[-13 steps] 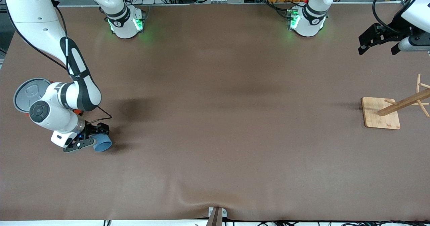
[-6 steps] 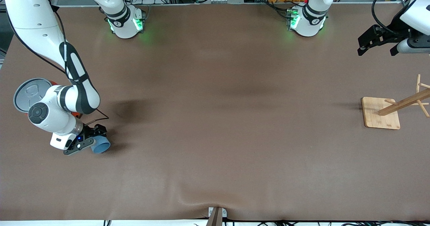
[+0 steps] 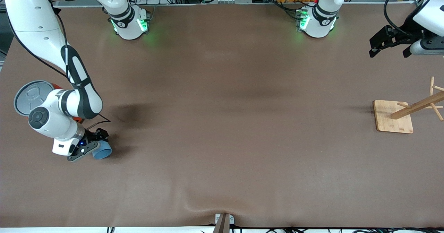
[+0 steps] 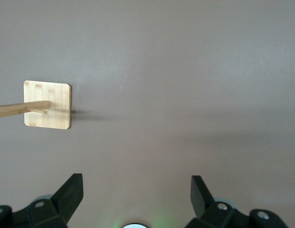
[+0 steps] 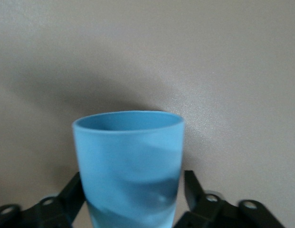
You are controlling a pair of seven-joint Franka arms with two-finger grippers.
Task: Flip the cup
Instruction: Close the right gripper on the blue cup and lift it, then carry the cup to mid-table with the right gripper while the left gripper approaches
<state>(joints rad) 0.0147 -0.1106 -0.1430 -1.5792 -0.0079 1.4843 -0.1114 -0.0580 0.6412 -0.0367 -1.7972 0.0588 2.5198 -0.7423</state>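
The light-blue cup (image 3: 103, 152) is tilted on its side low over the brown table, near the right arm's end. My right gripper (image 3: 94, 145) is starting to close on the cup, one finger on each side of its lower body. In the right wrist view the cup (image 5: 130, 156) fills the space between the black fingers (image 5: 71, 194), with its open rim pointing away from the gripper (image 5: 134, 192). My left gripper (image 3: 388, 47) waits open and empty in the air over the left arm's end of the table; its own view shows it (image 4: 137, 194) spread wide.
A big orange can with a grey pull-tab lid (image 3: 29, 96) stands beside the right arm's wrist. A wooden peg stand on a square base (image 3: 393, 117) is at the left arm's end and also shows in the left wrist view (image 4: 47, 104).
My right gripper has shifted slightly toward the front camera and the right arm's end, moving the cup with it. The left gripper has hardly moved.
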